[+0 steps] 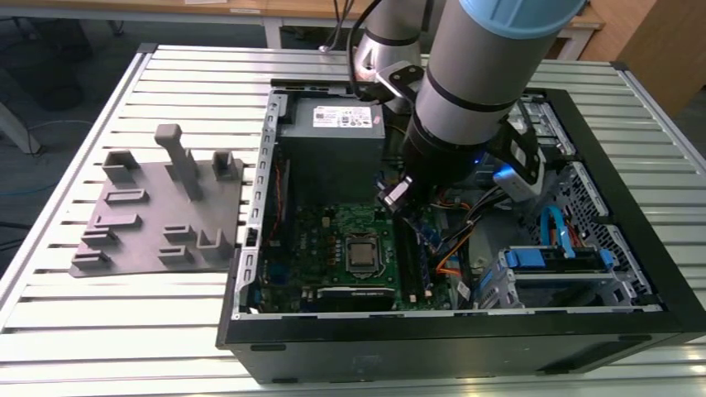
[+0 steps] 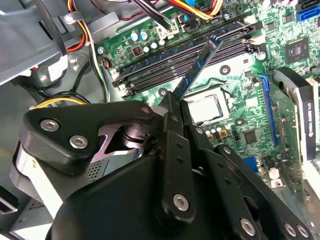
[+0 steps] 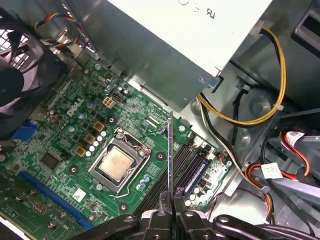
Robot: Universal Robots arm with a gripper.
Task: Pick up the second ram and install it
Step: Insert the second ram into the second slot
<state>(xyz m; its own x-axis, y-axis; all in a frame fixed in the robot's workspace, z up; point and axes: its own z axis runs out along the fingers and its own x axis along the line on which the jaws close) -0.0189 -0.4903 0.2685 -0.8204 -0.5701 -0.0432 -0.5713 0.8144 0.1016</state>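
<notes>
Blue-green second ram (image 2: 196, 69) in gripper (image 2: 176, 104)

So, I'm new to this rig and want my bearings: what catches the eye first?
The arm reaches into the open computer case, its jaws shut on the second ram over the motherboard's memory slots. A grey moulded tray lies on the table at the exterior view's left.

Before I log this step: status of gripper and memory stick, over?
Gripper shut on memory stick. Stick held above the motherboard slots, not seated. Cables beside slots, not across.
</notes>
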